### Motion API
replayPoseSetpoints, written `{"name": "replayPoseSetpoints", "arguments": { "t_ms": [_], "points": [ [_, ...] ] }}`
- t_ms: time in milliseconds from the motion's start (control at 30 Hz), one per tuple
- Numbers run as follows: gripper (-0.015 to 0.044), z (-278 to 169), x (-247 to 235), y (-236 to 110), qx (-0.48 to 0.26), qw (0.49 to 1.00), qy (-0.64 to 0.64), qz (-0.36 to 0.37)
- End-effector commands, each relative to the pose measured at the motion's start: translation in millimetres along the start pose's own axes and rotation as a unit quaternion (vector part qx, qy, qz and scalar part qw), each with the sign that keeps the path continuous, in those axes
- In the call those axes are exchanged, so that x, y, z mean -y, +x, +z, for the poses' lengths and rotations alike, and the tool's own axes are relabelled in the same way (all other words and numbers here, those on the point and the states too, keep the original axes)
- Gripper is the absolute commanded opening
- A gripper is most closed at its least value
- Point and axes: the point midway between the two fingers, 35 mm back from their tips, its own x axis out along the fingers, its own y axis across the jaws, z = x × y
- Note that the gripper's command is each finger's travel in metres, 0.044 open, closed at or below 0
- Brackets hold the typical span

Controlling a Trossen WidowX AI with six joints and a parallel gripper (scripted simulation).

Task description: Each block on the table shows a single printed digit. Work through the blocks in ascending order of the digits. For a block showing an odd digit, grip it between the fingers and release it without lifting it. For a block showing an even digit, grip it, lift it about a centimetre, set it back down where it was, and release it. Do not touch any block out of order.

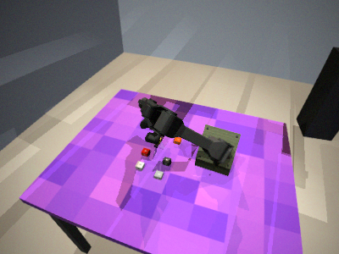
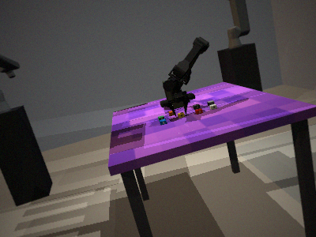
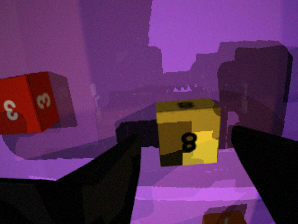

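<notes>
My end effector (image 2: pixel 180 114) (image 3: pixel 185 137) released, fingers apart either side of yellow block (image 2: pixel 181 115) (image 3: pixel 188 134), digit 8, right of centre in wrist frame, on worktop (image 1: pixel 254 203) (image 2: pixel 237 107). Red block (image 1: pixel 145 151) (image 2: pixel 198 111) (image 3: pixel 30 103), digit 3, at wrist frame's left edge.

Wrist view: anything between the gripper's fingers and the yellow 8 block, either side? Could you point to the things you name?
No object shows in either gap between the gripper (image 1: pixel 158 142) (image 2: pixel 180 114) (image 3: pixel 186 134) and the yellow block (image 1: pixel 161 139) (image 2: pixel 181 115) (image 3: pixel 188 133), just shadow and purple tabletop (image 1: pixel 203 220) (image 2: pixel 245 107) (image 3: pixel 190 30), per wrist view.
</notes>
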Motion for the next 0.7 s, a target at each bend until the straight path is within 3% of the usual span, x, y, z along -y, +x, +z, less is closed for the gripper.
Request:
{"name": "replayPoseSetpoints", "arguments": {
  "t_ms": [0, 67, 167, 267, 400, 667],
  "points": [
    [0.0356, 0, -1, 1, 0.000, 1.000, 0.001, 0.002],
    [0.0400, 0, -1, 1, 0.000, 1.000, 0.001, 0.002],
    [0.0400, 0, 0, -2, 0.000, 1.000, 0.001, 0.002],
    [0.0400, 0, 0, -33, 0.000, 1.000, 0.001, 0.001],
    [0.0400, 0, 0, -35, 0.000, 1.000, 0.001, 0.001],
    [0.0190, 0, 1, -117, -0.001, 1.000, 0.002, -0.001]
  ]
}}
